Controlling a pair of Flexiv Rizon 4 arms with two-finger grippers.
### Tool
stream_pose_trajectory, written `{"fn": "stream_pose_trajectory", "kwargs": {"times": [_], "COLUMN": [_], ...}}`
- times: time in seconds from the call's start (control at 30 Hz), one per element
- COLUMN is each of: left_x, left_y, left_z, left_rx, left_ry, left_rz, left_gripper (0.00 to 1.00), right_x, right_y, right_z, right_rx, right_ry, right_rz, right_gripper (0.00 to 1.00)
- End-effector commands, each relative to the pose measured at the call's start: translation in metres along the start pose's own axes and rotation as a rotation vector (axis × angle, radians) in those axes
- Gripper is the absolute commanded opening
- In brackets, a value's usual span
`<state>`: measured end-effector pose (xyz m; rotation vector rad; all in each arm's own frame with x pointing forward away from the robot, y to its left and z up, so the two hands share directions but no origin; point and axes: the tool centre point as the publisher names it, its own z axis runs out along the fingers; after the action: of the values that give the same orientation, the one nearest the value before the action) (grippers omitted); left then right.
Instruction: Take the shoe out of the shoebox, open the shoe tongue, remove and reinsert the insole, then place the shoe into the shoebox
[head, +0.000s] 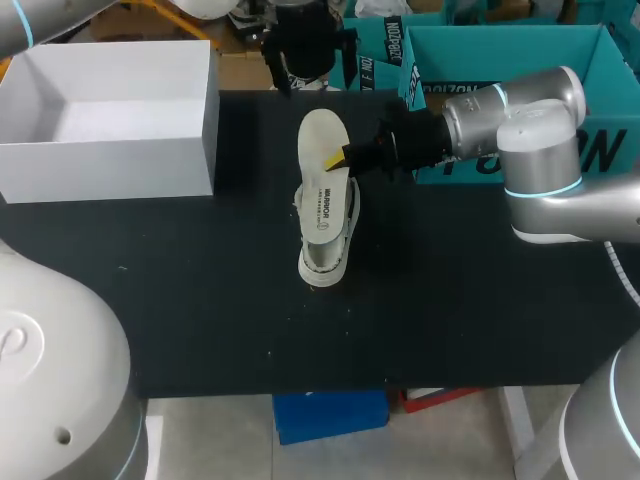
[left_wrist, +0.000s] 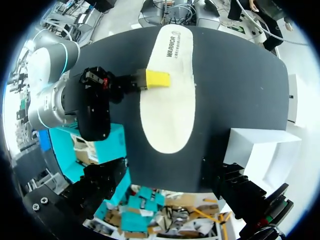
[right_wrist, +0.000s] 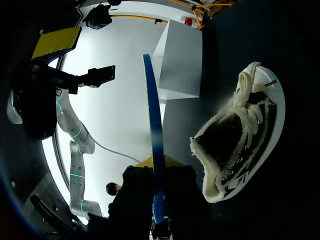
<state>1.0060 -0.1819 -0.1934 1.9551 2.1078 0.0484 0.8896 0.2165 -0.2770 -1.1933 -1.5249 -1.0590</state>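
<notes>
So the right jaws were clamped on the insole (head: 322, 175) by its right edge, holding it face-up just above the shoe (head: 325, 250). The shoe sat mid-worktop (head: 200, 300), outside the white shoebox (head: 110, 150) at far left. The left jaws hung apart at the far side, holding nothing. To me the insole looked thin, light and floppy, so I'd grip the heel part and feed the toe in first.

Silver-grey right arm (head: 545, 130) with cyan joint rings, black wrist, yellow-tipped pincer (head: 334, 160).
</notes>
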Motion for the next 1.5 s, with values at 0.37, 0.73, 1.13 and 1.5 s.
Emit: {"fn": "stream_pose_trajectory", "kwargs": {"times": [0.37,0.73,1.13,1.5], "left_x": [0.013,0.025,0.033,0.048], "left_y": [-0.06,-0.12,-0.168,-0.17], "left_z": [-0.02,-0.03,-0.035,-0.036], "left_rx": [-0.007,0.008,0.029,0.057], "left_ry": [-0.009,-0.021,-0.037,-0.262], "left_rz": [-0.012,0.005,0.035,-0.079], "left_gripper": [1.0,1.0,1.0,1.0], "right_x": [-0.001,-0.001,-0.001,-0.001], "right_y": [0.0,0.0,0.0,0.0], "right_z": [0.001,0.001,0.001,0.001], "right_rx": [-0.002,-0.002,-0.002,-0.002], "right_ry": [0.0,0.0,0.0,0.0], "right_rz": [0.0,0.0,0.0,0.0], "right_gripper": [0.0,0.0,0.0,0.0]}}
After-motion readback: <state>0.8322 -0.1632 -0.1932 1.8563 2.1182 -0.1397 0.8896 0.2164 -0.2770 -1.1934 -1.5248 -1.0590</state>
